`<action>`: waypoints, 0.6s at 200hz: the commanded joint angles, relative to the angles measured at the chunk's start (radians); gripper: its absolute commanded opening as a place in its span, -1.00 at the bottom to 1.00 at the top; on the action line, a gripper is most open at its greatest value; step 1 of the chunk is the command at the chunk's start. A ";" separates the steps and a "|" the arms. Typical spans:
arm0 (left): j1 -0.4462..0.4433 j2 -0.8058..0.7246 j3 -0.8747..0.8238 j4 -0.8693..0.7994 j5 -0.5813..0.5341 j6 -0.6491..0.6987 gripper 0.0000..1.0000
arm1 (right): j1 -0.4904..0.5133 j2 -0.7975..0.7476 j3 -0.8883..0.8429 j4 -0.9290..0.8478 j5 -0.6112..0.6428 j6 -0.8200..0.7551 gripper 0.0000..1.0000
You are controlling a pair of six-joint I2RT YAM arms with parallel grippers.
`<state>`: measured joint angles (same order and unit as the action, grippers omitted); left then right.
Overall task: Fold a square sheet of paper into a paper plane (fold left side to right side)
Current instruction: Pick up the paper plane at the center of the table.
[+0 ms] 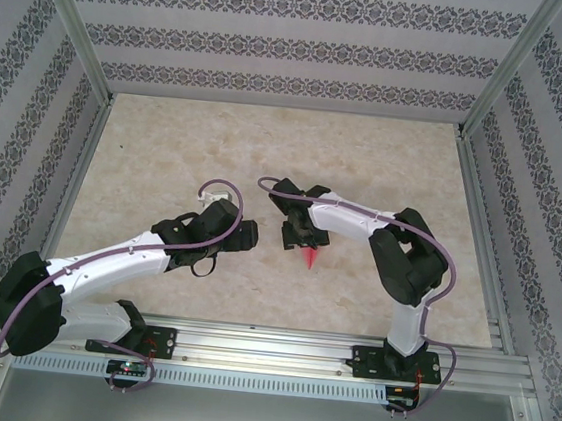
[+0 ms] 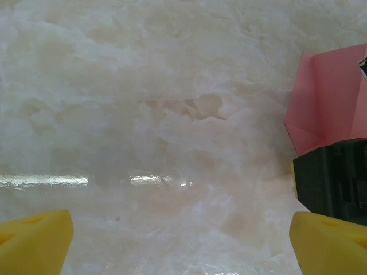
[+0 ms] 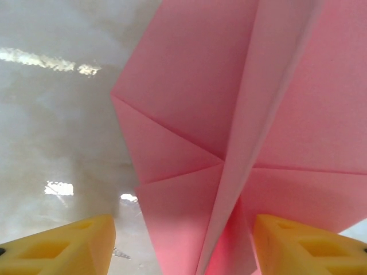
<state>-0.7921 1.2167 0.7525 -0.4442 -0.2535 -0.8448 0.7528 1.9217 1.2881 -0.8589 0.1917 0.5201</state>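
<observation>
Now right gripper (image 3: pixel 184 245) straddles the paper plane (image 3: pixel 195 103), unclenched (left gripper (image 2: pixel 180 238) gaping too)

The paper plane (image 3: pixel 229 143) sits between the right fingers (image 3: pixel 74 246).

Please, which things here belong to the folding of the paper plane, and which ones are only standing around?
Belongs to the job:
paper plane, pink, already creased
right hand, fingers on either side of the plane
left hand, open, nothing in it

Only around:
table top
patterned walls
metal rail by the arm bases
</observation>
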 commanded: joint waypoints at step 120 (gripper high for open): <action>0.007 0.024 0.021 -0.042 -0.018 0.019 0.95 | 0.005 -0.038 -0.003 -0.022 0.082 -0.026 -0.13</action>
<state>-0.7921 1.2369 0.7528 -0.4660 -0.2535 -0.8440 0.7528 1.9366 1.2961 -0.8902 0.2462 0.4950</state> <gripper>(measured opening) 0.974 0.452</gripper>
